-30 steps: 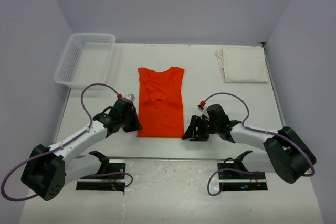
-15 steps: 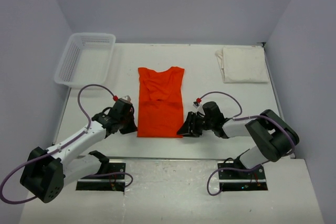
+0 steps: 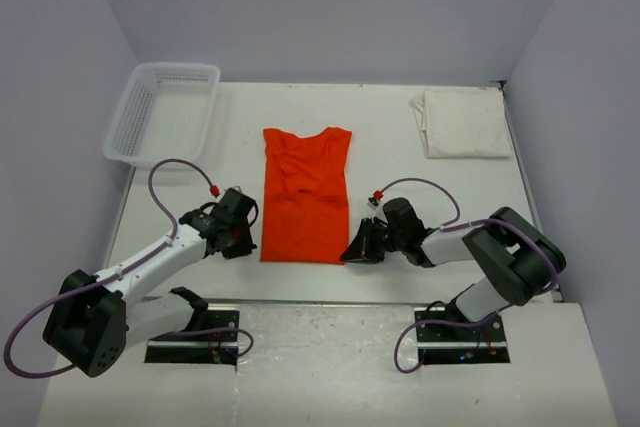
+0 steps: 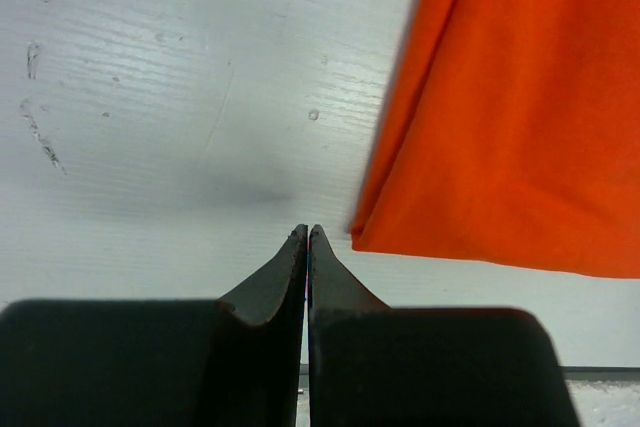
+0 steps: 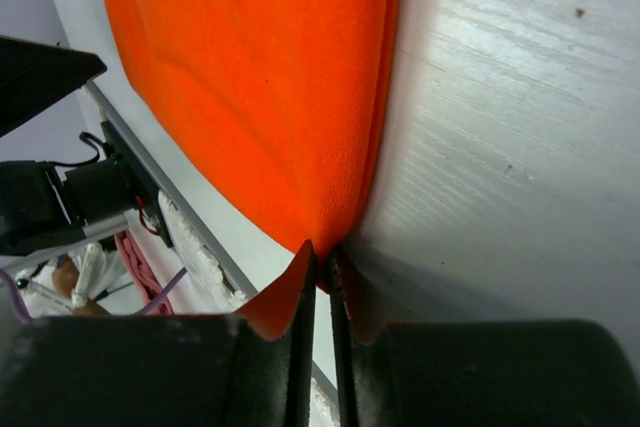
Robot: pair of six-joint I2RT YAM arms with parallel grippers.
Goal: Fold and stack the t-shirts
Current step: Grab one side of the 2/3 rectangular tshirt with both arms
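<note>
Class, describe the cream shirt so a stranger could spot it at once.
Find the white table, then its far right corner. The cream shirt lies there, folded flat. Unlike the orange shirt mid-table, it is pale; unlike the basket at far left, it is cloth.

orange-red t-shirt (image 3: 305, 197): centre of frame, lying flat, sides folded in to a narrow upright strip, neckline at top edge, light wrinkles near the top. cream-white t-shirt (image 3: 463, 122): folded into a rectangle, upper right, well apart.
</note>
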